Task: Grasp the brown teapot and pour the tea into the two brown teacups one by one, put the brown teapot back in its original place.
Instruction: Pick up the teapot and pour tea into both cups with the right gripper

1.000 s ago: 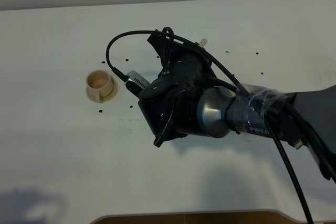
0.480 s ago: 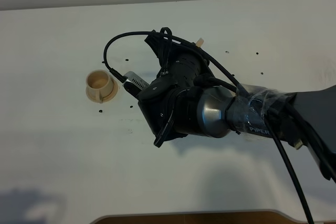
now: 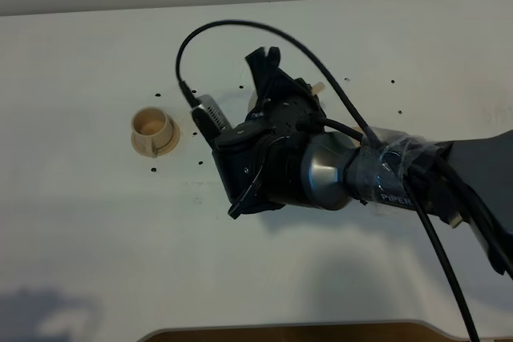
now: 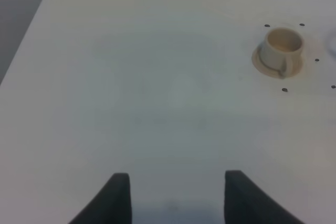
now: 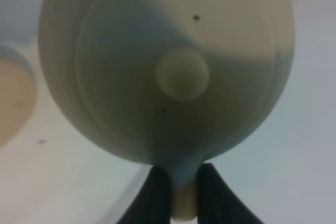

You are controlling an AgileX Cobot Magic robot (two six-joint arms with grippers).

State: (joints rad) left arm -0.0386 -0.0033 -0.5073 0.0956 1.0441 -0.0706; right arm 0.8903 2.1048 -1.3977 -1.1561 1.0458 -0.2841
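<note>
**M:** One teacup (image 3: 152, 124) logged from the high camera. It stands upright on its small saucer (image 3: 167, 146), on the left part of the white table (image 3: 96, 222). Can you confirm from the wrists?

**R:** Confirmed. The left wrist view shows the same teacup (image 4: 283, 45) on its saucer (image 4: 260, 62), loop handle toward the camera, with small dark marks (image 4: 284, 89) dotted around it. I cannot make out any liquid inside.

**M:** State of the left gripper (image 4: 176, 195)?

**R:** Jaws spread wide with bare table between them. It holds nothing and sits well apart from the cup.

**M:** And the brown teapot?

**R:** It fills the right wrist view: brown teapot (image 5: 157, 35) seen from above, lid knob (image 5: 182, 74) near the centre. The right gripper (image 5: 182, 182) is pinched tight on the loop handle (image 5: 184, 208), one finger on either side.

**M:** From above, the right arm (image 3: 321, 174) reaches across the middle and covers the pot almost entirely, with its cable (image 3: 240, 28) arching over. I cannot tell whether the pot rests on anything.

**R:** Same here. A pale round shape (image 5: 10, 98) is cut off at the frame edge beside the pot; cup or saucer, undetermined.
</note>
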